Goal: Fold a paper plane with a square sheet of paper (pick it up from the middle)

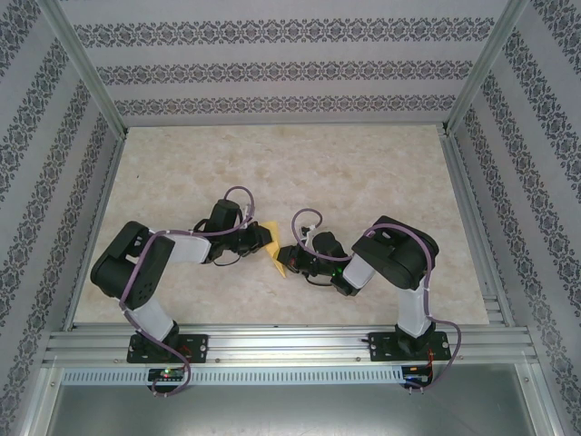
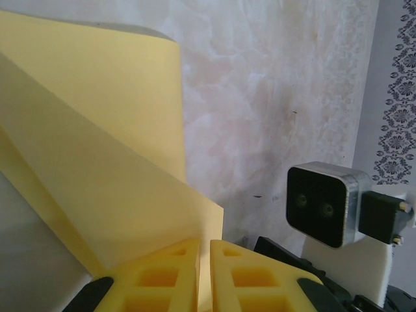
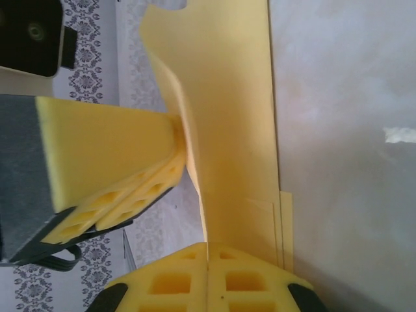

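The yellow sheet of paper [image 1: 273, 251] hangs folded in layers just above the middle of the table, held by the right gripper. In the left wrist view the paper [image 2: 97, 162] shows a slanting crease, and my left gripper [image 2: 204, 244] is part open at its lower edge. In the right wrist view the paper [image 3: 227, 130] rises from my right gripper [image 3: 208, 246], which is shut on it with its pads pressed together. The left gripper's yellow fingers [image 3: 117, 162] are slightly apart at the same paper. From above, the left gripper [image 1: 261, 240] and right gripper [image 1: 289, 262] nearly touch. Whether the paper has a paper plane's shape, I cannot tell.
The marbled beige tabletop [image 1: 363, 182] lies below, framed by aluminium rails [image 1: 290, 345] and patterned walls [image 1: 272, 64]. The right arm's wrist camera [image 2: 318, 203] sits close to the left fingers. Open table surface stretches behind and to both sides of the arms.
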You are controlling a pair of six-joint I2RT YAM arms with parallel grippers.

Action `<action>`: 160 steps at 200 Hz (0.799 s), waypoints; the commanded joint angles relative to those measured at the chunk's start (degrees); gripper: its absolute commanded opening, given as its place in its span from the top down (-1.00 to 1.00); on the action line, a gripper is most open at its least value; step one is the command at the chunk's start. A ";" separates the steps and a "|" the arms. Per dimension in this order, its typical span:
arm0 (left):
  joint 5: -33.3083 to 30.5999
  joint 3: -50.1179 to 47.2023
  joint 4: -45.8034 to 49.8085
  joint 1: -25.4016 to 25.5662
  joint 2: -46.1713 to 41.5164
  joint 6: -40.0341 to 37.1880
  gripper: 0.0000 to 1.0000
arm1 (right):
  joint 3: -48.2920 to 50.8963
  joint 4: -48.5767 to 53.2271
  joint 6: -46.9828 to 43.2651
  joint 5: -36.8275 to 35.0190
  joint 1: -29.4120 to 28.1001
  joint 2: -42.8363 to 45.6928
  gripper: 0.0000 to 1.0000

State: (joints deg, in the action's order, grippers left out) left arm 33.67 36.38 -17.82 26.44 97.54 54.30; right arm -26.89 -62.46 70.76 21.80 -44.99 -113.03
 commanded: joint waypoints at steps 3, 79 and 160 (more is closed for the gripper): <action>1.12 0.60 -5.14 0.77 2.22 -0.35 0.74 | 1.91 10.26 0.08 -0.80 -0.45 -4.92 0.98; -0.60 0.94 -1.49 0.73 6.00 -3.23 0.75 | 1.45 15.17 -0.52 -1.31 -0.63 -1.68 0.85; -0.89 0.84 1.23 0.67 5.98 -5.15 0.78 | -3.34 42.42 -7.50 -4.22 -1.33 12.93 0.61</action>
State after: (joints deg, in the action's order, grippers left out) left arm 34.46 37.04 -20.08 26.76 101.97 51.86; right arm -29.52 -39.44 67.53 19.62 -45.54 -102.61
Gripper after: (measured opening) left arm 0.111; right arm 0.194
